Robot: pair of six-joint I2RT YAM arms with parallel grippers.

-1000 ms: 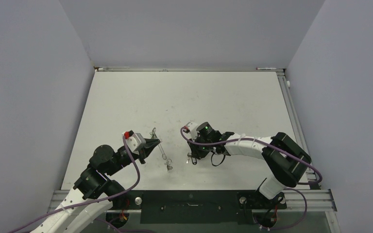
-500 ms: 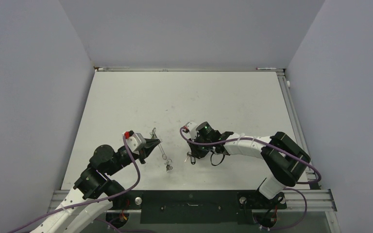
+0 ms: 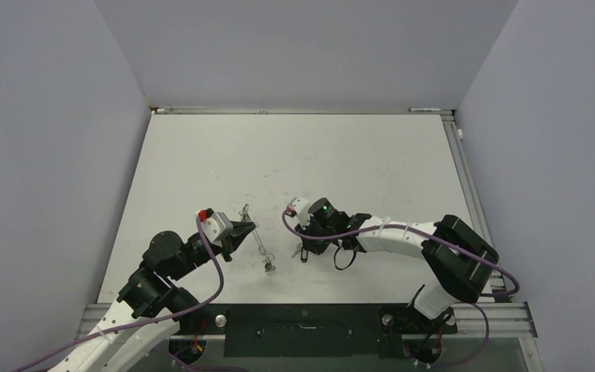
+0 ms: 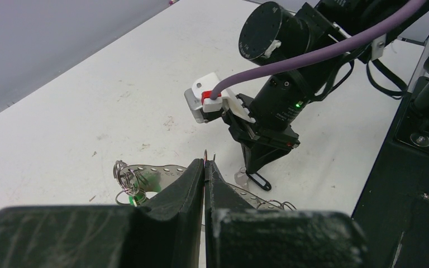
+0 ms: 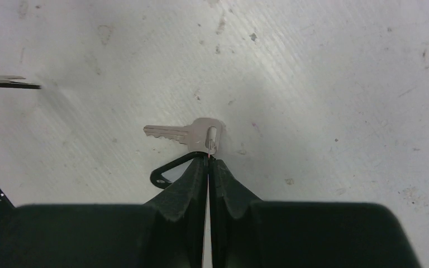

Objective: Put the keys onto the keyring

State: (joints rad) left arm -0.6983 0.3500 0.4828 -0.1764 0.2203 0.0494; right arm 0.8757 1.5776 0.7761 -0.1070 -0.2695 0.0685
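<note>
Right tool [image 5: 208, 158] closed, seemingly nipping the head of the key [image 5: 185, 133], which lies flat on the worktop [image 5: 324, 84], blade crosswise to the fingers; keyring [image 3: 259, 242] near, leftward, pinched in the closed left tool [image 3: 252, 227].

White table top [image 3: 341, 155], scuffed and flecked with small dark marks, enclosed on three sides by plain pale grey-violet walls [image 3: 302, 46], with an aluminium rail [image 3: 503, 316] along its near edge and a black plate [image 3: 302, 339] set below that rail.
</note>
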